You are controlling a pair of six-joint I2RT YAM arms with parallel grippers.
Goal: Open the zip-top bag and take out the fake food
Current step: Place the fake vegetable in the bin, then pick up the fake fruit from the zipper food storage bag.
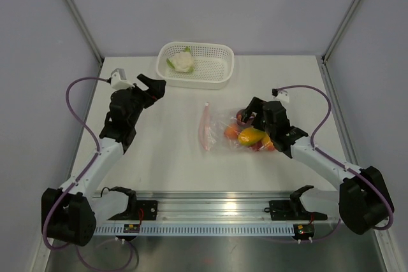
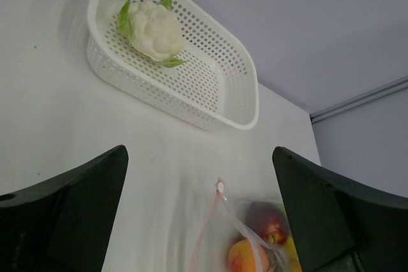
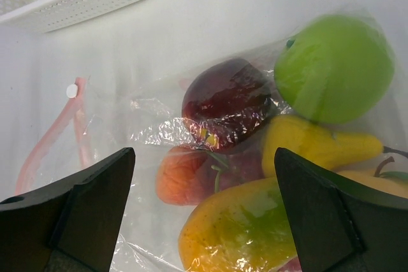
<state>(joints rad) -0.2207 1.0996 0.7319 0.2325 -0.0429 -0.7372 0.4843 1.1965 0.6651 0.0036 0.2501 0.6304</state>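
right gripper point(image 1: 250, 114) wide, empty, over right end of zip-top bag point(image 1: 220, 135) | zip strip point(image 1: 206, 127) on bag's left edge (running near-far) | left gripper point(image 1: 153, 84) wide, farther off left of bag

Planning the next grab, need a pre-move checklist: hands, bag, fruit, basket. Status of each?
1. Open left hand: ok.
2. Open, empty right hand above the bag: ok.
3. Parted zip: looks so in the right wrist view, ok.
4. Bag held down: not ok, the left hand is off it, nearer the basket.
5. Bag emptied: not ok, fruit inside.
6. Room in the basket: ok, only a cauliflower in it.
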